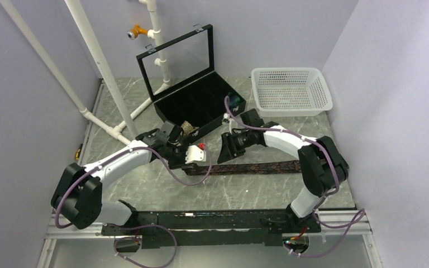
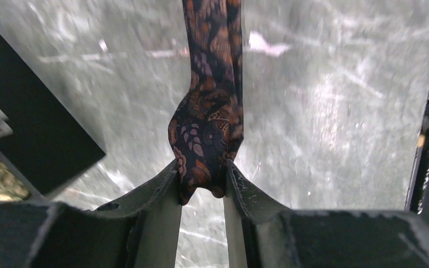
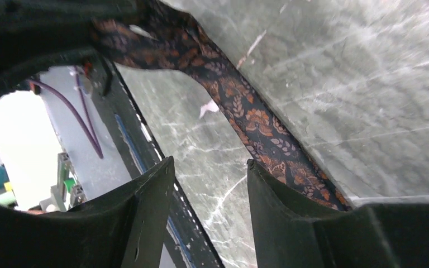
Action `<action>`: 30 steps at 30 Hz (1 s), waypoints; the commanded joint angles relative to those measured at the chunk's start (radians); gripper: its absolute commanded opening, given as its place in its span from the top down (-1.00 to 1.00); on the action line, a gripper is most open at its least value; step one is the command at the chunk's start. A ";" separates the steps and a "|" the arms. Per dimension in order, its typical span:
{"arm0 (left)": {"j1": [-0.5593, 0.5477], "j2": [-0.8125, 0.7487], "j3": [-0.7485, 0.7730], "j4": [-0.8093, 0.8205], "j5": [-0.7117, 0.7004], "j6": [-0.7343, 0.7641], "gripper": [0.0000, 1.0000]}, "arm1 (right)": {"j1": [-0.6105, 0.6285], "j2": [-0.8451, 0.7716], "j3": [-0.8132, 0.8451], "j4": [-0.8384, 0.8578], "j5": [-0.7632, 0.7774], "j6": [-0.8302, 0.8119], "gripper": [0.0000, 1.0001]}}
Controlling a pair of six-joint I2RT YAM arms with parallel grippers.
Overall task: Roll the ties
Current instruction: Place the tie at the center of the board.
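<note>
Dark maroon paisley necktie point(image 1: 257, 166) lies stretched left to right across the grey marbled worktop point(image 1: 229, 192), in front of the open case.

Left end effector point(image 2: 201, 180): the wrist view shows the tie's folded end bunched and pinched between both fingers, with the rest of the band running straight away over the worktop. The orange and lilac leaf pattern is legible only in this view and the right wrist view. From above the tie reads as a dark strip.

Right end effector point(image 3: 209, 167): fingers spread, with bare worktop between them. The tie passes diagonally beside and behind one finger point(image 3: 290, 212). A purple cable point(image 3: 84, 120) and the table's near rail appear here too.

The overhead view shows the surroundings:
- The black display case point(image 1: 198, 103) has its glass lid raised.
- A tan speckled necktie point(image 1: 187, 128) sits at the case's near-left end.
- A teal necktie point(image 1: 236, 100) sits at its right end.
- A white mesh basket point(image 1: 290, 109) stands to the right of the case.
- White pipes point(image 1: 103, 67) slant across the left side.

A small red mark on the left wrist's white housing point(image 1: 192, 153) is too small to read.
</note>
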 commanded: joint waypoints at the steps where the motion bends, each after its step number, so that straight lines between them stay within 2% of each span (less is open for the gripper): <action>1: -0.062 0.034 0.079 0.030 0.077 -0.067 0.29 | -0.040 -0.061 0.004 0.081 -0.088 0.109 -0.12; 7: -0.135 0.161 0.148 0.137 0.094 -0.149 0.18 | -0.061 -0.035 -0.021 0.132 -0.134 0.182 -0.22; 14: -0.177 0.266 0.180 0.234 0.105 -0.211 0.20 | -0.083 -0.002 -0.070 0.182 -0.178 0.233 -0.26; 25: -0.181 0.287 0.175 0.264 0.109 -0.222 0.20 | -0.044 0.140 -0.044 0.328 -0.232 0.379 -0.24; 28: -0.181 0.296 0.184 0.263 0.112 -0.234 0.18 | -0.026 0.160 -0.031 0.339 -0.233 0.385 -0.13; 30: -0.180 0.297 0.188 0.263 0.117 -0.239 0.17 | -0.019 0.170 -0.029 0.362 -0.234 0.399 0.08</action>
